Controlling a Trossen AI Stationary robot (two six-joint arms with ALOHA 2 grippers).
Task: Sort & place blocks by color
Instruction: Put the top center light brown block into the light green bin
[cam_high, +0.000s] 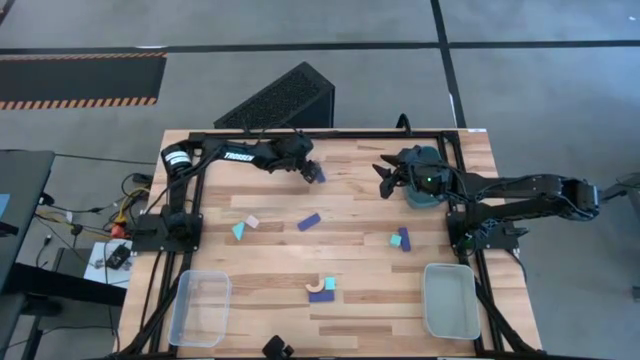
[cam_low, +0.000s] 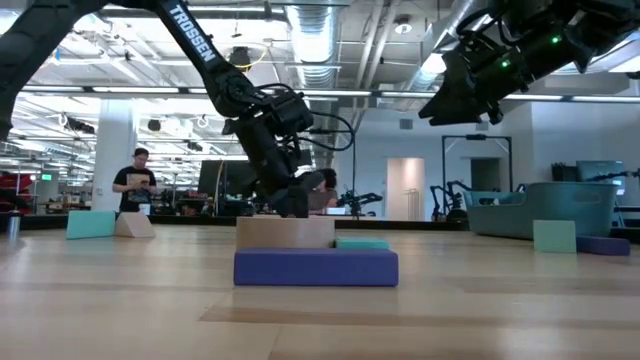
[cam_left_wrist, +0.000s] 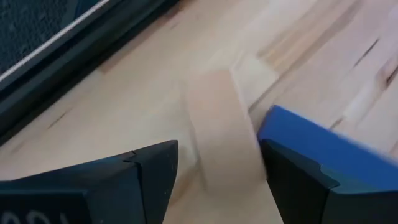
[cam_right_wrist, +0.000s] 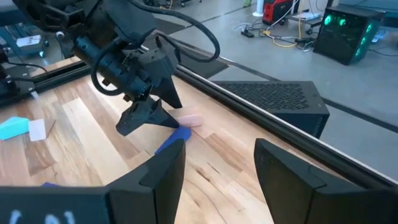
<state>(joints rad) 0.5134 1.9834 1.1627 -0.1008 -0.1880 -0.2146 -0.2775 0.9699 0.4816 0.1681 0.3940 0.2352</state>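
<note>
Right in front of the low camera a blue bar (cam_low: 316, 267) lies loose, other blocks (cam_high: 243, 227) are scattered, both trays (cam_high: 201, 308) look empty; left gripper (cam_high: 311, 172) gapes over a plain wooden block, right gripper (cam_high: 388, 178) open, holds nothing.

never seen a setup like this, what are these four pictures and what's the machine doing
These are two robot arms at a wooden table, each ending in a two-finger gripper. One picture looks straight down, one looks level across the tabletop, and two come from cameras on the arms' wrists.

Small toy blocks lie scattered: a dark blue bar, a teal wedge, a wooden arch. Two clear trays sit at the near corners, one on the left, and a dark teal bin at the far right.

The left gripper is low over a plain wooden block, fingers open, holding nothing. The right gripper hovers open and empty.
</note>
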